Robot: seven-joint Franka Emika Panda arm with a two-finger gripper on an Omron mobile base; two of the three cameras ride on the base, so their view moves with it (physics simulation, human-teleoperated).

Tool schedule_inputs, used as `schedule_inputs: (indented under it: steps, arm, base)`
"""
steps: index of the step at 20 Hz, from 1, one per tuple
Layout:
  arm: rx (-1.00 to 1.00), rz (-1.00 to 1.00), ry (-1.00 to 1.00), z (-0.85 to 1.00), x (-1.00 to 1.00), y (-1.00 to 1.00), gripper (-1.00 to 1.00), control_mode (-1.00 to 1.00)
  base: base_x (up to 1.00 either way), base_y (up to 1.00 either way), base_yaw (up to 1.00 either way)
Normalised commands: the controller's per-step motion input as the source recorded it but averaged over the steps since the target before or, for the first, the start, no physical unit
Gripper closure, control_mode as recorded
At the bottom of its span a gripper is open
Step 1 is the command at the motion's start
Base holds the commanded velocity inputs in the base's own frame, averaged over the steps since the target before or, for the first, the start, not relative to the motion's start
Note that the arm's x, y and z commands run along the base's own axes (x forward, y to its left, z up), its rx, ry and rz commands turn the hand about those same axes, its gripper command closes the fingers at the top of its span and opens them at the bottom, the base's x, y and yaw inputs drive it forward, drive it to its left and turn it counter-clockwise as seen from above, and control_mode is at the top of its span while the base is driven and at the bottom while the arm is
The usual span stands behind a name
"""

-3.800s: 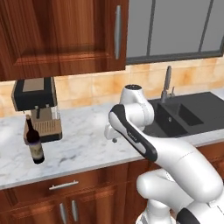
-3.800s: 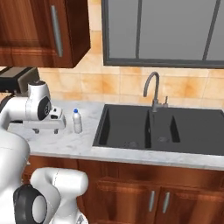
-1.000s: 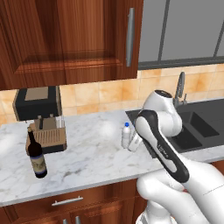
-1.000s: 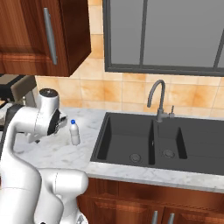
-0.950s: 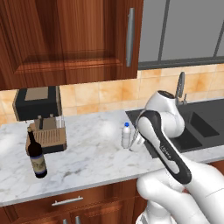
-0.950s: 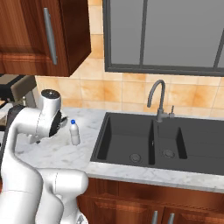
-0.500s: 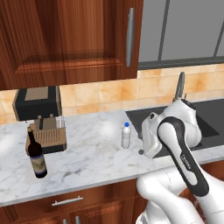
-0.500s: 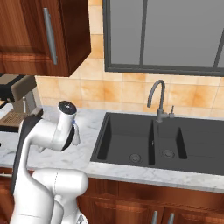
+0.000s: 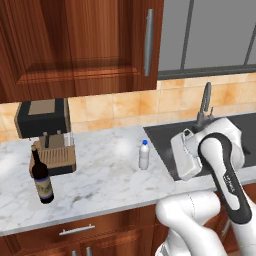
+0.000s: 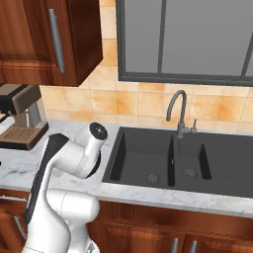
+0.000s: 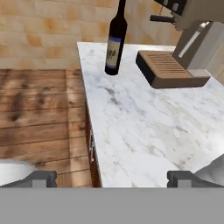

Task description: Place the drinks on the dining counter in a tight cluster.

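Fingers (image 11: 112, 178) spread wide, empty — wine bottle (image 11: 115, 42) well ahead of them, upright beside the coffee machine (image 11: 186, 48).

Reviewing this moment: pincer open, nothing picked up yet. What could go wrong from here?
1. The wine bottle is tall and stands near the counter's front edge; a sideways nudge could topple it off.
2. The coffee machine sits close behind that bottle, crowding an approach.
3. The small white bottle stands close to the arm; a swing might knock it over.
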Motion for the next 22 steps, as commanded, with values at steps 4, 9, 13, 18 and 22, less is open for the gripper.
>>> schedule_inputs:
  steps: [4, 9, 13, 18, 22]
  arm:
    - [0.11, 0.09, -0.01, 0.00, -0.01, -0.37, -1.00, -1.00]
    - [0.11, 0.08, 0.00, 0.00, 0.02, -0.32, -1.00, -1.00]
    - [0.09, 0.10, 0.00, 0.00, 0.19, -0.25, -1.00, -1.00]
    - [0.09, 0.11, 0.00, -0.01, 0.23, -0.26, -1.00, -1.00]
    - [0.12, 0.13, 0.00, -0.03, 0.35, -0.19, -1.00, -1.00]
  base:
    - [0.00, 0.00, 0.00]
    - [0.00, 0.00, 0.00]
    - [0.00, 0.00, 0.00]
    - [0.00, 0.00, 0.00]
    - [0.00, 0.00, 0.00]
